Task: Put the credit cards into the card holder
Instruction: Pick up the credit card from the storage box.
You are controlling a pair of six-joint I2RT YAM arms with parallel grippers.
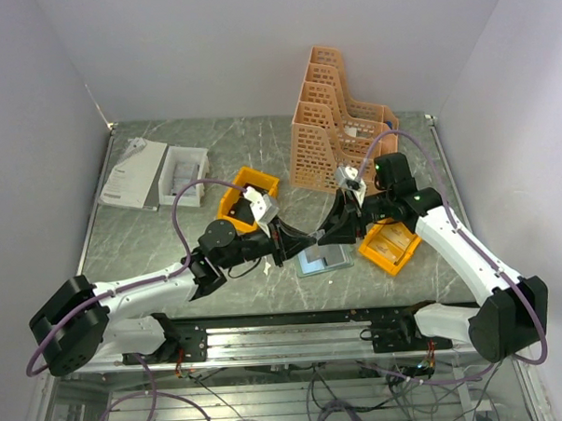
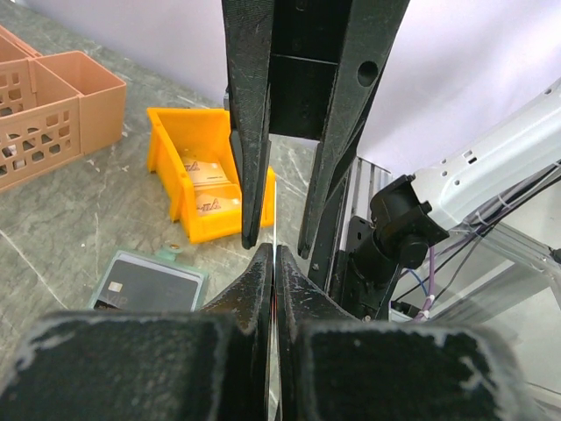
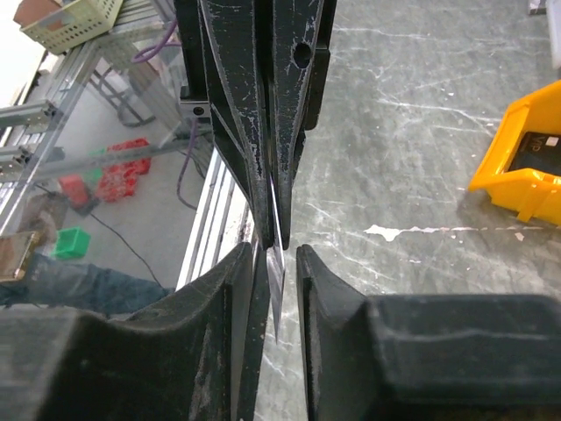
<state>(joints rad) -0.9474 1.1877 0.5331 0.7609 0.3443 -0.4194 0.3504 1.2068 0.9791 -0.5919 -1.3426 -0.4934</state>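
Observation:
One credit card (image 2: 276,219) hangs edge-on in the air between the two grippers. My left gripper (image 1: 299,244) is shut on its near end in the left wrist view. My right gripper (image 3: 279,256) straddles the card's other end (image 3: 277,285), its jaws narrow but open, with a gap showing beside the card. The right fingers (image 2: 250,132) reach down on both sides of the card. Below them the card holder (image 1: 322,260) lies open on the table, a dark card in it (image 2: 149,282). More credit cards (image 2: 210,180) lie in an orange bin (image 2: 210,230).
That orange bin (image 1: 395,267) sits right of the card holder, and a second orange bin (image 1: 227,209) stands to its left. A peach lattice organiser (image 1: 338,124) is at the back. A white booklet (image 1: 130,175) and white box (image 1: 183,175) lie far left.

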